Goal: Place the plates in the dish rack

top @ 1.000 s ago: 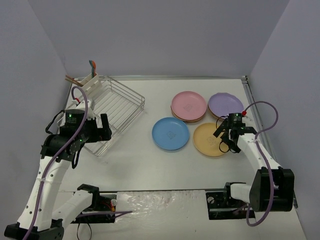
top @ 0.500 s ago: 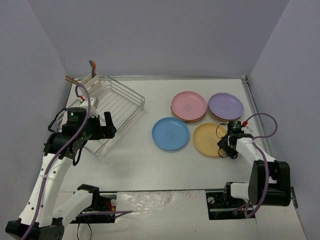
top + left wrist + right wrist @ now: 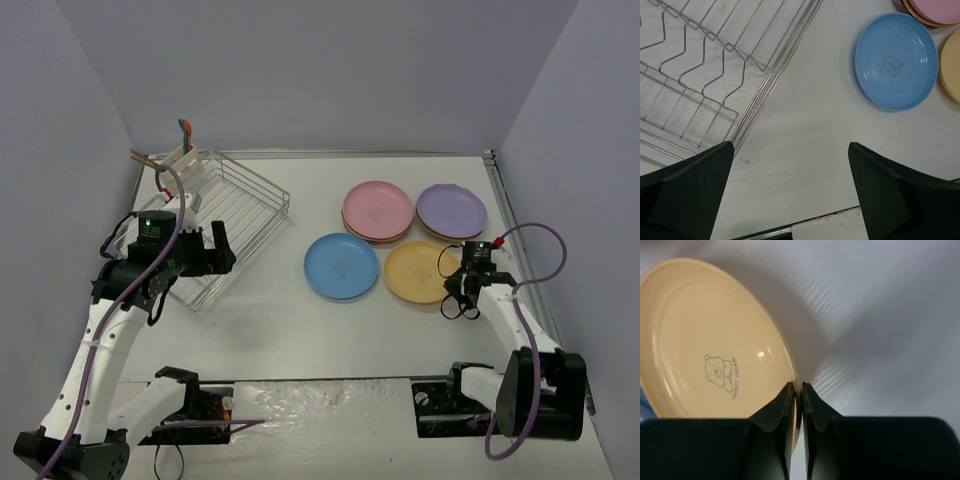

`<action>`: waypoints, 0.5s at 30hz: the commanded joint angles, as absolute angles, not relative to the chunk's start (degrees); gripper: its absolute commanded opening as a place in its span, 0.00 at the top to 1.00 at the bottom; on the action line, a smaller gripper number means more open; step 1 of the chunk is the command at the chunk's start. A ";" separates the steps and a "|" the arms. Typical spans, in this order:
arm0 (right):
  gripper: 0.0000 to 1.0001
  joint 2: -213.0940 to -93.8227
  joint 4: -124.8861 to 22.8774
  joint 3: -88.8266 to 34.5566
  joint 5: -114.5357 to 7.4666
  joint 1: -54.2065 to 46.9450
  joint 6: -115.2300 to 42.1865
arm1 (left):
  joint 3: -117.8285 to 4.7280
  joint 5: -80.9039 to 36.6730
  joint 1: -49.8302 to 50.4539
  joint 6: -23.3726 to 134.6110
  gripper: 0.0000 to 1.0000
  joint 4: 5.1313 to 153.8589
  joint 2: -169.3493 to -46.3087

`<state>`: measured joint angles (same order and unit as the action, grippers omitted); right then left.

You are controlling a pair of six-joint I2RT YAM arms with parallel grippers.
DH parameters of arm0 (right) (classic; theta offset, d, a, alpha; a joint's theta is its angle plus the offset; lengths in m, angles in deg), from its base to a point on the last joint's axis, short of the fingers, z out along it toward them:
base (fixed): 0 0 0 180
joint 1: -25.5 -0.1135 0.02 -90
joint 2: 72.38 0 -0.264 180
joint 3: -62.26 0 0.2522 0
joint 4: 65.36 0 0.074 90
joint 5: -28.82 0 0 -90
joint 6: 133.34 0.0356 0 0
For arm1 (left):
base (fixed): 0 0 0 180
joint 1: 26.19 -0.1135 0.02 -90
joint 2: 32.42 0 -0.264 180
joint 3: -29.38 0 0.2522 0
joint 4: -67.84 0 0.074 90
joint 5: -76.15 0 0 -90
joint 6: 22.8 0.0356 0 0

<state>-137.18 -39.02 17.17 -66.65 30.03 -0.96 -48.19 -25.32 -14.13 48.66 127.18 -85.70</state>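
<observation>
A: Yellow plate (image 3: 715, 340), where is it?
B: Well right of the dish rack (image 3: 232, 205), just past the blue plate (image 3: 341, 266). The pink plate (image 3: 377, 209) and purple plate (image 3: 451, 210) also lie right of the rack.
A: Jaws?
B: The right gripper (image 3: 798, 386) is pinched narrow on the yellow rim. The left gripper (image 3: 790, 150) is spread wide beside the rack's edge, holding nothing.

Plain lavender-grey walls (image 3: 320, 70) are enclosing a white table (image 3: 290, 330) on three sides; soft, even light is falling across it.
</observation>
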 commanded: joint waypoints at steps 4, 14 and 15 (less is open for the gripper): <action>1.00 -124.98 -31.30 11.81 -65.35 30.24 -2.43 | -54.18 -29.93 -13.71 45.26 0.03 122.71 -89.57; 1.00 -118.34 -30.90 3.28 -49.45 29.42 -11.04 | -57.29 -41.47 -9.14 32.95 0.03 112.81 -96.30; 1.00 -118.34 -31.58 2.42 -47.59 28.97 -11.08 | -57.33 -41.74 -7.15 31.91 0.03 111.26 -96.94</action>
<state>-118.39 -29.08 6.44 -57.11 29.94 -8.47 -53.53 -36.64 -11.57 38.77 121.03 -95.65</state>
